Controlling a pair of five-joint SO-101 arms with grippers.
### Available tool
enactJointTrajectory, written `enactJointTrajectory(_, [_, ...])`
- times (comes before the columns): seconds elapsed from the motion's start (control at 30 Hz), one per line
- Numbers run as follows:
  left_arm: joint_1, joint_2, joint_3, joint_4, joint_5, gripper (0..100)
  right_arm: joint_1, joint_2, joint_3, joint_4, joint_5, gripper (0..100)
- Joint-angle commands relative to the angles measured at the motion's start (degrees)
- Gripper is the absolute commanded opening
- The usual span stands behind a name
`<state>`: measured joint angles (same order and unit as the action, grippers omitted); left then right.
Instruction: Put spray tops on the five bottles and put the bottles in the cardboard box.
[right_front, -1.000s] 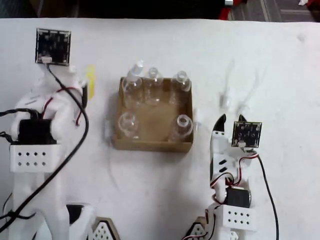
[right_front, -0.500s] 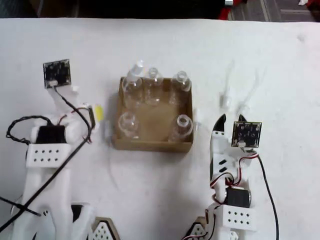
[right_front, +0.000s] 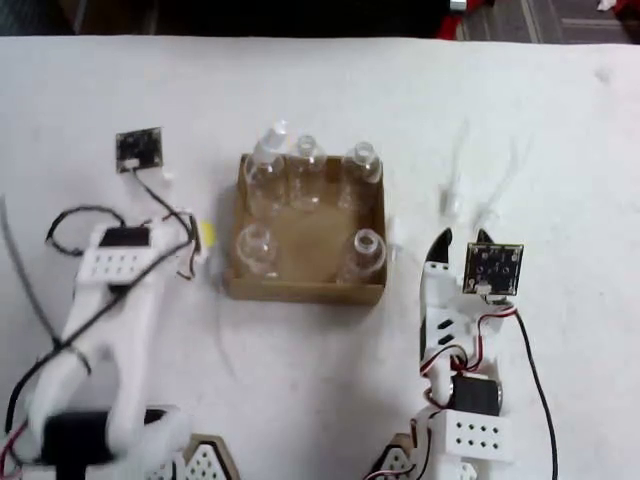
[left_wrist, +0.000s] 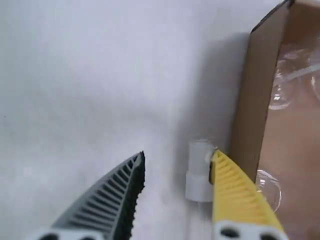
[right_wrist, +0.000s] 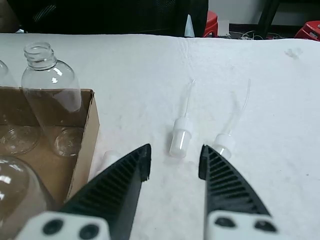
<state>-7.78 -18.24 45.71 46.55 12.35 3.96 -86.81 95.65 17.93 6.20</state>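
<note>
The white table carries the cardboard box in its middle, and five bottles stand inside it. The left gripper is low beside the box's left wall, its jaws wide apart and holding nothing. A spray top lies on the table between them, touching the yellow finger and well apart from the grey finger. Its long axis seems to run along the wall. The wall stands just behind the yellow finger, so closing probably has little room there. The right gripper, also open and empty, rests near two more spray tops lying beyond its tips.
</note>
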Motion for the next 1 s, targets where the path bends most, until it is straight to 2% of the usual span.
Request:
enactJointTrajectory(0.0, [1.1, 8.57, -8.09, 2.11, 0.97, 20, 0.22, -0.4, 0.53, -1.1, 0.79, 13.8])
enactJointTrajectory(0.27, [1.19, 13.14, -11.34, 1.76, 0.97, 20, 0.22, -0.4, 0.53, -1.27, 0.79, 13.8])
enactJointTrajectory(0.5, [6.02, 19.3, -13.89, 2.11, 1.05, 20, 0.22, -0.4, 0.53, -1.27, 0.79, 13.8])
enactJointTrajectory(0.73, [4.53, 22.02, -16.0, 2.02, 1.05, 20, 0.22, -0.4, 0.53, -1.27, 0.79, 13.8])
enactJointTrajectory(0.97, [4.7, 22.37, -16.0, 1.67, 0.62, 7, 0.22, -0.4, 0.53, -1.27, 0.79, 13.8])
